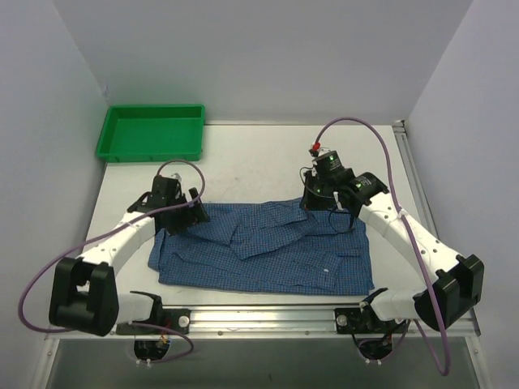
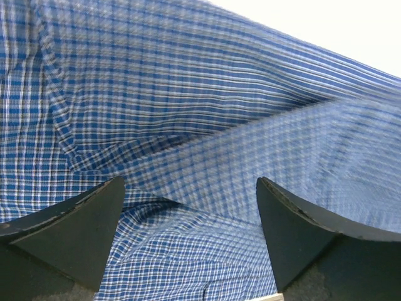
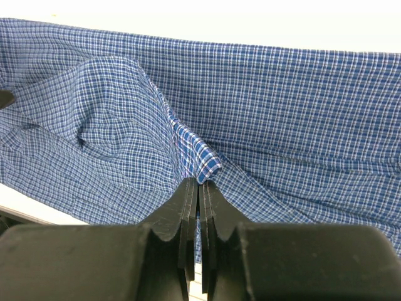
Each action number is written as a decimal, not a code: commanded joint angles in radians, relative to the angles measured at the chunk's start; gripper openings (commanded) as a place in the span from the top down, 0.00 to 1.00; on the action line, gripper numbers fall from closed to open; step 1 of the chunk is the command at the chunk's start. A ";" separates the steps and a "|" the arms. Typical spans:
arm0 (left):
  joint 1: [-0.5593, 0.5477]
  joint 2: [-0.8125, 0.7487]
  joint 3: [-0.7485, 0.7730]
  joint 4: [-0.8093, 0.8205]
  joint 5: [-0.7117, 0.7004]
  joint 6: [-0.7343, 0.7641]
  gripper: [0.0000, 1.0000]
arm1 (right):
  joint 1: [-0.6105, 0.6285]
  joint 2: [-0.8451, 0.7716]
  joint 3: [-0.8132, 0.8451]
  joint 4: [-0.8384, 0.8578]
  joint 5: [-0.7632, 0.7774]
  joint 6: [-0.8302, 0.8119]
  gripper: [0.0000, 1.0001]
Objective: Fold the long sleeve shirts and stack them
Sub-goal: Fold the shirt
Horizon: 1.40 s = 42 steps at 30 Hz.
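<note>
Pinching raised fold of blue fine-checked cloth shirt [image 1: 268,259], right tool [image 3: 199,183] clamps it; left tool [image 2: 188,194], jaws wide, hovers over left end; long axis runs L-R.

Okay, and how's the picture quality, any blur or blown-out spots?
Top view: evenly lit, sharp, no harsh glare on the shirt. Left wrist: checks smeared at right, table washed out white top right. Right wrist: checks crisp, table strip above overexposed.
</note>
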<state>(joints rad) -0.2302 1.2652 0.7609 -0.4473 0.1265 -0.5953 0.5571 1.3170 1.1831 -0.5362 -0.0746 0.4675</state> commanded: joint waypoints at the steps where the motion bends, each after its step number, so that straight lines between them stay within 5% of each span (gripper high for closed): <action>1: -0.001 0.072 0.021 0.024 -0.062 -0.081 0.06 | -0.002 -0.024 0.056 -0.042 0.004 -0.012 1.00; 9: -0.003 0.114 -0.051 0.054 -0.111 -0.216 0.19 | 0.000 -0.016 0.078 -0.045 -0.022 -0.036 0.99; 21: 0.002 -0.078 -0.186 0.071 -0.176 -0.261 0.31 | -0.023 0.034 -0.017 -0.047 0.100 -0.064 0.98; 27: 0.002 -0.087 -0.190 0.107 -0.156 -0.242 0.30 | -0.002 0.082 -0.022 -0.073 0.271 -0.067 0.59; 31: 0.002 -0.064 -0.186 0.117 -0.137 -0.259 0.30 | 0.156 0.065 0.030 -0.070 0.352 -0.122 0.49; 42: -0.001 -0.033 -0.219 0.174 -0.131 -0.319 0.37 | 0.533 0.244 0.027 0.186 0.254 -0.196 0.54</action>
<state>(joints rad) -0.2302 1.2224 0.5526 -0.3290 -0.0124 -0.8886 1.0290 1.4696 1.1851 -0.4210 0.1783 0.2955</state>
